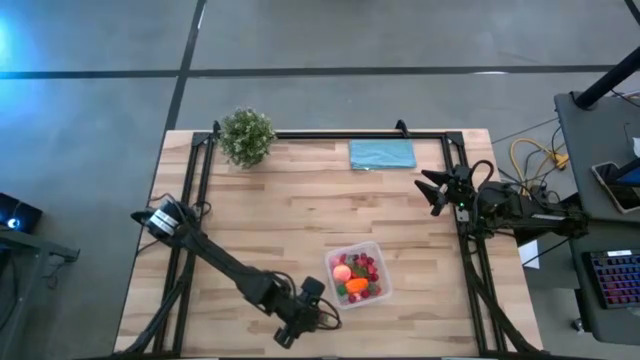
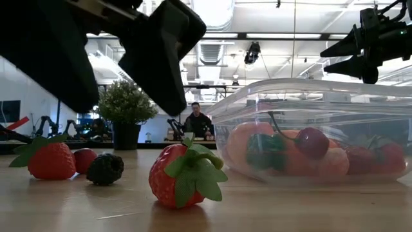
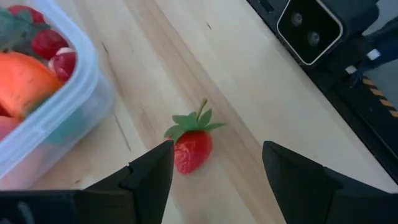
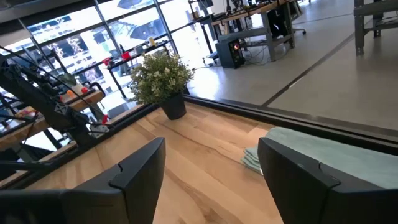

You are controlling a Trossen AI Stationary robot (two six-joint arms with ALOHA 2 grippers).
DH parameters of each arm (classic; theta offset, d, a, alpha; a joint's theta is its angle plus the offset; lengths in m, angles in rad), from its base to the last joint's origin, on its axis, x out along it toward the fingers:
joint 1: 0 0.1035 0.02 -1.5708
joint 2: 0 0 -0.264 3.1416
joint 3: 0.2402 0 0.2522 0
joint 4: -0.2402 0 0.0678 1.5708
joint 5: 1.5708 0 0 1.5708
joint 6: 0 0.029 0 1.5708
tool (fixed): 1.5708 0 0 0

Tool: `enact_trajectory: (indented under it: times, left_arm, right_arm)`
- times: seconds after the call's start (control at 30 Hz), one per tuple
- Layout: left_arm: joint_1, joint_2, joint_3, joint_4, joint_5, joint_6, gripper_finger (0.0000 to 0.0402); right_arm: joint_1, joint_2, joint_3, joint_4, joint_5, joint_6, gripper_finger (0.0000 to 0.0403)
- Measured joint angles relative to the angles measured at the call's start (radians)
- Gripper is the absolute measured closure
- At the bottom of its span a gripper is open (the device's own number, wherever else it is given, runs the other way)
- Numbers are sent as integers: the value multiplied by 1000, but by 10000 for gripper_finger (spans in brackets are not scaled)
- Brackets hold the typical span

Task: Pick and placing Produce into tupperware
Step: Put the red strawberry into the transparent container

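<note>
- Tub (image 3: 68, 93): cut off by the left wrist picture's edge; only one corner shows.
- Fruit pieces inside the tub (image 2: 309, 151): blurred through the clear wall in the low view; most kinds cannot be told.
- Left arm (image 2: 77, 45): cropped at the top edge of the low view, blocking the room behind.
- Person (image 2: 196, 122): distant, small, partly hidden behind the table's far edge.

Robotics lab; glass walls (image 4: 87, 37); workbenches (image 4: 249, 12)
</note>
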Motion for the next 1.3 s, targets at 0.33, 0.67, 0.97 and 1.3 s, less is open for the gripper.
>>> enact_trajectory:
  times: [0.33, 0.67, 0.97, 1.3]
  left_arm:
    - [0, 57, 7, 55, -31, -9, 172]
    - [18, 57, 5, 85, -77, -9, 172]
    - [23, 57, -10, 97, -67, 43, 172]
    - [42, 57, -32, 94, -59, 78, 172]
  right_arm:
    - [0, 0, 0, 1, 0, 0, 151]
    - [0, 0, 0, 0, 0, 0, 155]
    - [0, 0, 0, 0, 0, 0, 158]
    - [0, 0, 0, 0, 0, 0, 154]
